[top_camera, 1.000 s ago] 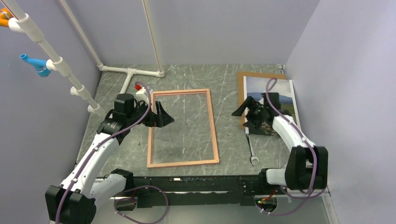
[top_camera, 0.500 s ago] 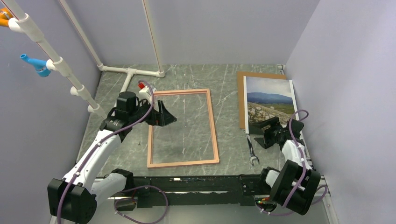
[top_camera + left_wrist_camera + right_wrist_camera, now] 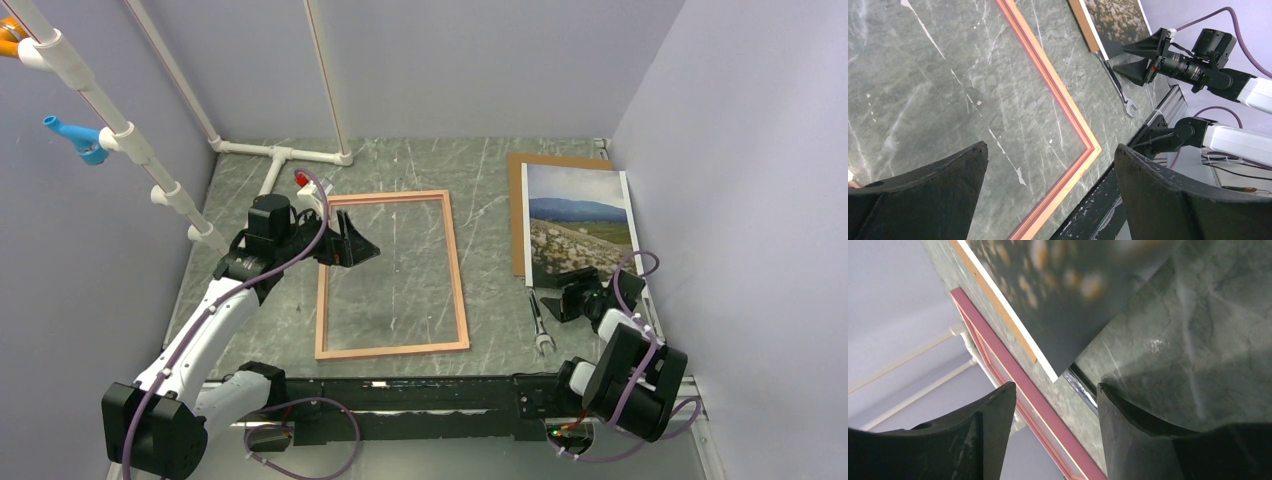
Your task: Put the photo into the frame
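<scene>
The frame (image 3: 457,270), a thin pinkish wood rectangle, lies flat in the middle of the table. The photo (image 3: 580,225), a landscape print, lies at the right on a brown backing board (image 3: 516,205). My left gripper (image 3: 358,245) hovers open and empty over the frame's left rail; the left wrist view shows the frame's near right corner (image 3: 1088,145) between its fingers. My right gripper (image 3: 550,302) is open and empty, low at the photo's near left corner. The right wrist view shows the photo (image 3: 1063,305) and frame (image 3: 1013,365) beyond its fingers.
A steel wrench (image 3: 540,325) lies just near of the photo's left corner, also in the right wrist view (image 3: 1085,387). White pipes (image 3: 280,155) stand at the back left. The purple right wall (image 3: 720,200) is close to the photo.
My right arm has drawn back toward the near edge, its gripper going from over the photo to the photo's near left corner. The left arm has barely moved.
</scene>
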Tool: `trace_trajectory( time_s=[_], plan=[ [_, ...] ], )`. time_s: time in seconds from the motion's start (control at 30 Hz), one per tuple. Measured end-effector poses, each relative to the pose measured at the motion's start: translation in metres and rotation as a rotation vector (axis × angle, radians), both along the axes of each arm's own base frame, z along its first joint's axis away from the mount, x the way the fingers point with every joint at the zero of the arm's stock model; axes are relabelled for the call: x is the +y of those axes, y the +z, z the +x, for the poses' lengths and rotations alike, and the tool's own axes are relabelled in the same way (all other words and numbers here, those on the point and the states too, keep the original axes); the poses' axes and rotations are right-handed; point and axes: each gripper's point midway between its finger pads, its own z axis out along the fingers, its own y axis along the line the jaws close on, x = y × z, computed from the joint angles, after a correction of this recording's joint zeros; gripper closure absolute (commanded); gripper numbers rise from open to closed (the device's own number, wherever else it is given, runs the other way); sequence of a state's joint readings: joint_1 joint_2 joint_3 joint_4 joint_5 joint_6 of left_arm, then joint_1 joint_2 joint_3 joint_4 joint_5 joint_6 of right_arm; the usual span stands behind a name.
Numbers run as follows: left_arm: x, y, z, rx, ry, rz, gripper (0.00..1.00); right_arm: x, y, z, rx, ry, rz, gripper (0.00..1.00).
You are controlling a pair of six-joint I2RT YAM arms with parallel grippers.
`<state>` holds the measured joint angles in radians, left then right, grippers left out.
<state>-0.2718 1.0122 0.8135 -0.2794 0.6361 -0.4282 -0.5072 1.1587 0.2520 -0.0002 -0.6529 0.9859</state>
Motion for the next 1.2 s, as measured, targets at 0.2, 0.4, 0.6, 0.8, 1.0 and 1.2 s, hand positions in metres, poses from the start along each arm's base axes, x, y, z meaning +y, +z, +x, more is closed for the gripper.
trace_trajectory(
  time_s=[0.2, 0.4, 0.6, 0.8, 1.0, 1.2],
  plan=[
    [-0.001, 0.002, 0.000, -0.001, -0.002, -0.008, 0.01, -0.010, 0.001, 0.011, -0.040, -0.026, -0.042, 0.48],
    [-0.001, 0.002, 0.000, -0.001, -0.003, -0.008, 0.01, -0.015, -0.007, 0.016, -0.058, -0.054, -0.047, 0.51],
    [-0.001, 0.002, 0.000, 0.002, -0.002, -0.010, 0.01, -0.015, -0.008, 0.023, -0.094, -0.063, -0.029, 0.57],
    [-0.001, 0.002, 0.000, 0.002, -0.002, -0.010, 0.01, -0.015, -0.016, 0.023, -0.087, -0.077, -0.012, 0.84],
    [-0.001, 0.002, 0.000, 0.002, -0.001, -0.011, 0.01, -0.015, -0.018, 0.021, -0.084, -0.093, -0.002, 1.00],
    [-0.001, 0.002, 0.000, 0.002, -0.001, -0.010, 0.01, -0.018, 0.002, 0.023, -0.145, -0.100, -0.047, 1.00]
  ],
)
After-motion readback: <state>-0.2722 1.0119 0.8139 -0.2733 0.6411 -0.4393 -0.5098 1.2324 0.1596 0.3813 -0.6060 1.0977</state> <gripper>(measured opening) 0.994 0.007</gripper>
